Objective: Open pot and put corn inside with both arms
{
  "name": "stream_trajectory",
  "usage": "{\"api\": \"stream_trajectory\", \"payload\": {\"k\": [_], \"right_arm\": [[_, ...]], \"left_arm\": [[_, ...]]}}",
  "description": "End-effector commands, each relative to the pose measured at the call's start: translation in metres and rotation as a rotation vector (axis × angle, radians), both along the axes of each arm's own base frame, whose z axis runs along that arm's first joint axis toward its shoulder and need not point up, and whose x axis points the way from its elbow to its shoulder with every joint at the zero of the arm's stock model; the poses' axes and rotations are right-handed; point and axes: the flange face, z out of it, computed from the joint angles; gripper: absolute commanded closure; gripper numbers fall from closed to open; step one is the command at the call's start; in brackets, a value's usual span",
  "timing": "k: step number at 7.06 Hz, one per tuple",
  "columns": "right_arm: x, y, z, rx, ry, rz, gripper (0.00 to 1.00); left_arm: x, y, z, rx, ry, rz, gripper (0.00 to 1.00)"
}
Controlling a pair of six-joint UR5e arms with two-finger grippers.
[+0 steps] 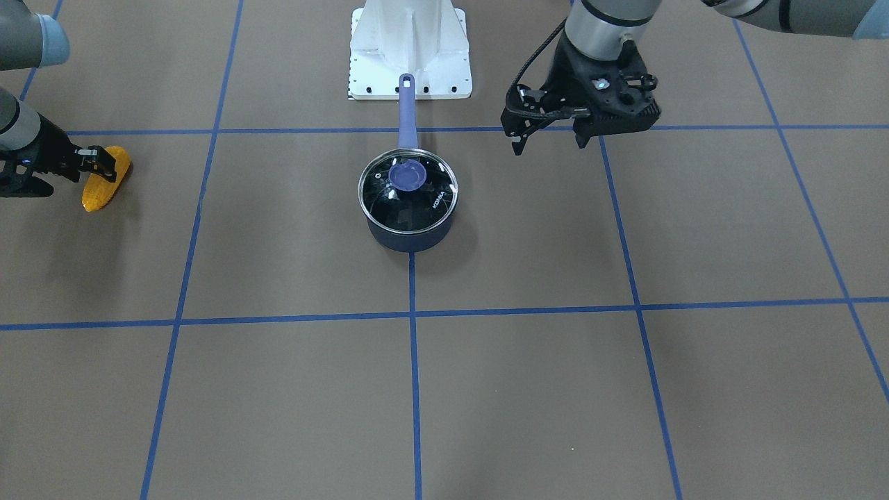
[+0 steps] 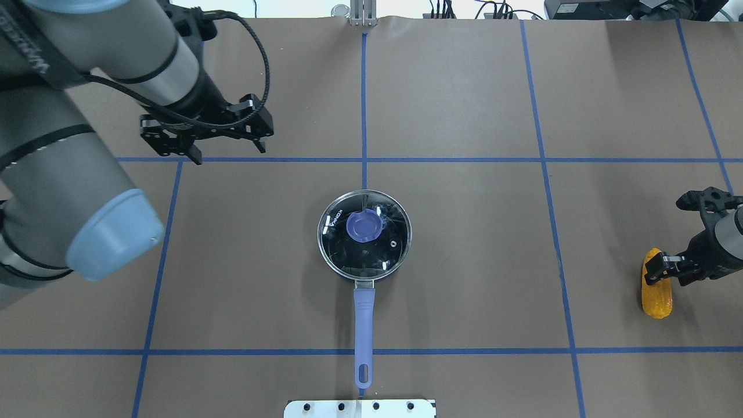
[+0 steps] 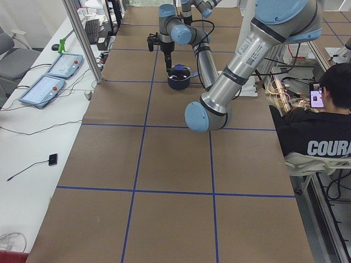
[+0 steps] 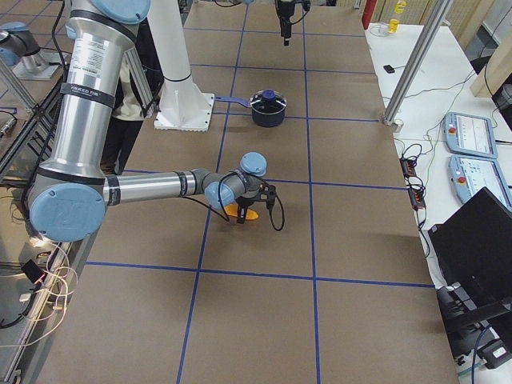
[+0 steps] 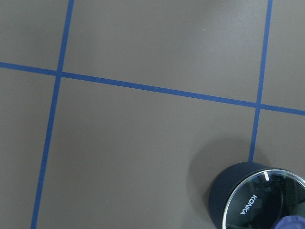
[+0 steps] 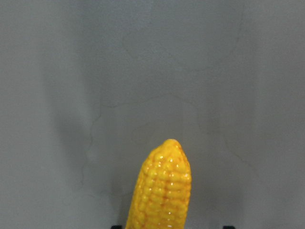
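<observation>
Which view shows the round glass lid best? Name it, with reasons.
Overhead exterior: the round glass lid with purple knob appears whole, nearly face-on, on the dark navy saucepan. Front-facing shows it obliquely; left wrist catches only an edge; side views show it tiny; right wrist misses it.

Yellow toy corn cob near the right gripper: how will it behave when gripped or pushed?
Probably rigid and a bit slippery: the yellow toy corn cob has a glossy, hard-looking bumpy shell. Rounded and tapered, lying on its side, so a sideways push would likely roll it in a curve. Small beside the right gripper, so probably light.
</observation>
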Motion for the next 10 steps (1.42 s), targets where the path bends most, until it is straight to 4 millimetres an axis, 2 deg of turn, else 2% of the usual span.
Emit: {"api": "stream_trajectory", "payload": {"k": [1, 4, 6, 7, 10], "right_arm": [[-0.006, 0.001, -0.003, -0.015, 0.001, 0.009, 0.32], [-0.011, 0.001, -0.006, -0.024, 0.006, 0.023, 0.41], [-0.012, 0.000, -0.010, -0.018, 0.001, 0.025, 0.62], [-0.013, -0.002, -0.013, -0.013, -0.003, 0.023, 0.69], [-0.004, -0.006, -0.022, -0.010, -0.014, 0.043, 0.73]], "left_arm": [[0.037, 0.002, -0.012, -0.017, 0.010, -0.015, 0.02], [0.060, 0.006, -0.016, -0.012, -0.006, 0.002, 0.02], [0.074, 0.014, -0.020, -0.011, 0.002, 0.013, 0.02], [0.084, 0.009, -0.025, -0.018, 0.012, 0.004, 0.02], [0.112, 0.017, -0.032, -0.016, 0.006, 0.011, 0.02]]}}
